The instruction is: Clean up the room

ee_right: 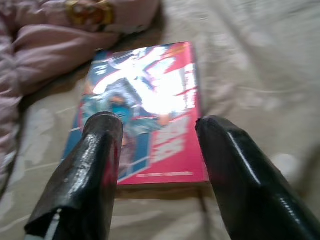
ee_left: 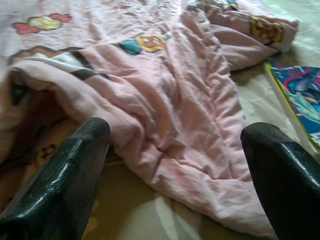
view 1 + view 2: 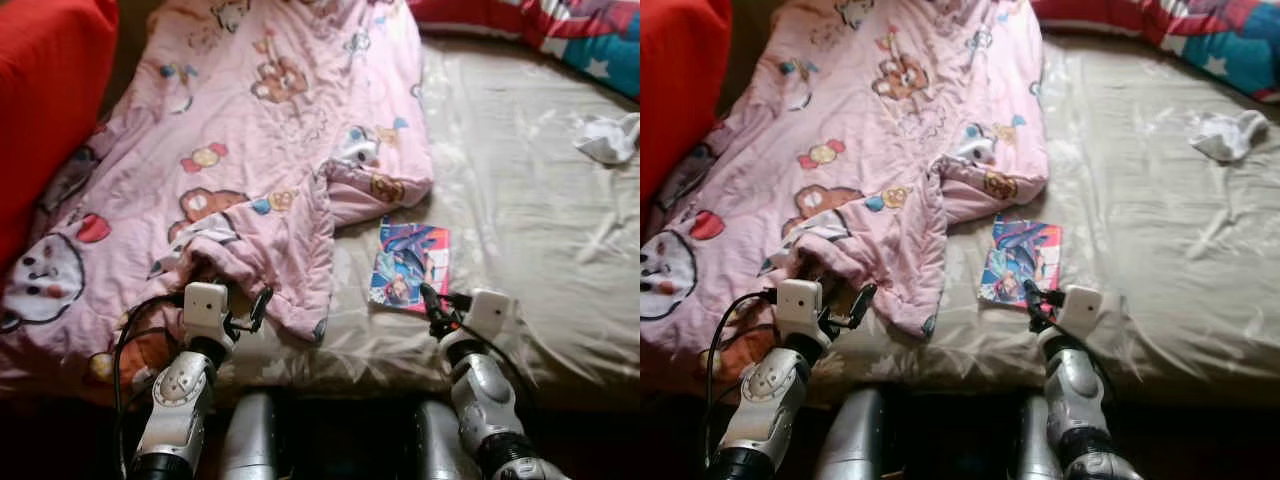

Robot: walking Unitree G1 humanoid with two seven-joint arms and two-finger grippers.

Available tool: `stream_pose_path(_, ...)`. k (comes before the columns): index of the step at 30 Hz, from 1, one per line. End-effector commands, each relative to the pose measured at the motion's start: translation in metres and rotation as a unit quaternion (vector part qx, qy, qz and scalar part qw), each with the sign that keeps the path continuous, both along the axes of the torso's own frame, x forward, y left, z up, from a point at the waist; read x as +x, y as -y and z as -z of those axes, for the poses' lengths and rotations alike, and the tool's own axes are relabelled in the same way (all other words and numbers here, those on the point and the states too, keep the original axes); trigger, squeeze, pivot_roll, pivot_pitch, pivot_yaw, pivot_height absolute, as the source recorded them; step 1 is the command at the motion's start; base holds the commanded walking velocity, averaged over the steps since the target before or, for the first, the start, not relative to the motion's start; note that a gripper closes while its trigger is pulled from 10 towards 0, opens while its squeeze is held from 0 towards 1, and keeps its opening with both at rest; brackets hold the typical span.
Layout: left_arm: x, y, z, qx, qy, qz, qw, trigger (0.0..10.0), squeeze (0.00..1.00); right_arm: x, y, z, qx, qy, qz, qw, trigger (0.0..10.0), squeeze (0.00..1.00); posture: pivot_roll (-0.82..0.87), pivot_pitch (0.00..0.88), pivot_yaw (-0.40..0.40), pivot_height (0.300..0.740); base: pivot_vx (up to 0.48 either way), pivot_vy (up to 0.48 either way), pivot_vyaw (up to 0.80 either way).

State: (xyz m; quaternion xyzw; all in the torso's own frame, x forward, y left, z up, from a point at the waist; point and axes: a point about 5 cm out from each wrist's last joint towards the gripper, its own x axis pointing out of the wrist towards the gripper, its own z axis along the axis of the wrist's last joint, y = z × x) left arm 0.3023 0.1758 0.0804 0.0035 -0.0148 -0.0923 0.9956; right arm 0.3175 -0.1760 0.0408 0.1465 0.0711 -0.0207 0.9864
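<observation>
Two grippers reach out over the bed [image 3: 520, 230]. The right gripper [image 1: 157, 145] hangs with its fingers apart, just short of a book [image 3: 410, 265] with a bright red and blue cover that lies flat on the beige sheet straight ahead of it. The left gripper [image 2: 175, 150] also has its fingers spread wide, with the folded near corner of a pink cartoon blanket [image 3: 260, 150] lying just ahead of it. Beyond the book and off to the right gripper's right, a crumpled white cloth [image 3: 608, 138] sits well apart. A red pillow [image 3: 45, 100] lies far to the left gripper's left.
</observation>
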Motion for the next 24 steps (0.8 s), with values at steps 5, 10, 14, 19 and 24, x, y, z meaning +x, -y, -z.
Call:
stream_pose_path(5,0.001,-0.003,-0.006,0.007,0.003,0.004,1.000,10.0,0.00,0.004,-0.001,0.003,0.028,-0.028,0.009,0.999,10.0,1.00,0.14,0.301,0.056,0.600,0.000,0.000,0.00)
stream_pose_path(10,0.000,-0.005,-0.012,0.012,0.013,0.006,1.000,10.0,0.00,0.011,0.002,-0.004,0.046,-0.022,0.022,0.998,10.0,1.00,0.15,0.332,0.066,0.600,0.000,0.000,0.00)
stream_pose_path(14,-0.002,-0.008,-0.014,0.016,0.015,0.005,1.000,10.0,0.00,0.014,0.004,-0.008,0.052,-0.019,0.029,0.998,10.0,1.00,0.16,0.349,0.073,0.600,0.000,0.000,0.00)
stream_pose_path(19,-0.006,-0.011,-0.019,0.021,0.018,0.005,1.000,10.0,0.00,0.016,0.005,-0.010,0.071,-0.020,0.042,0.996,10.0,0.00,0.17,0.384,0.085,0.600,0.000,0.000,0.00)
stream_pose_path(24,-0.012,-0.016,-0.024,0.029,0.021,-0.001,0.999,10.0,0.00,0.017,0.004,-0.009,0.099,-0.021,0.050,0.994,10.0,0.00,0.18,0.406,0.088,0.600,0.000,0.000,0.00)
